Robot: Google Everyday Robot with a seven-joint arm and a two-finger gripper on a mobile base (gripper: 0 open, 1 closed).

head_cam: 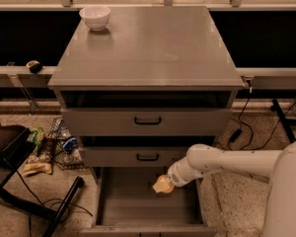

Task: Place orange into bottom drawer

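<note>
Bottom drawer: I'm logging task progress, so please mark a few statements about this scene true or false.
The lowest grey drawer is pulled open. True.
A white bowl stands at the far left corner of the grey cabinet top. True.
The small round orange fruit lies on the grey cabinet top. False: it is at the robot's hand, over the open drawer.
The white arm reaches in from the picture's left. False: from the right.

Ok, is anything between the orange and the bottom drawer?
Nothing visible. The gripper holds the orange right over the open bottom drawer, and only the drawer's bare grey floor shows beneath it.
</note>
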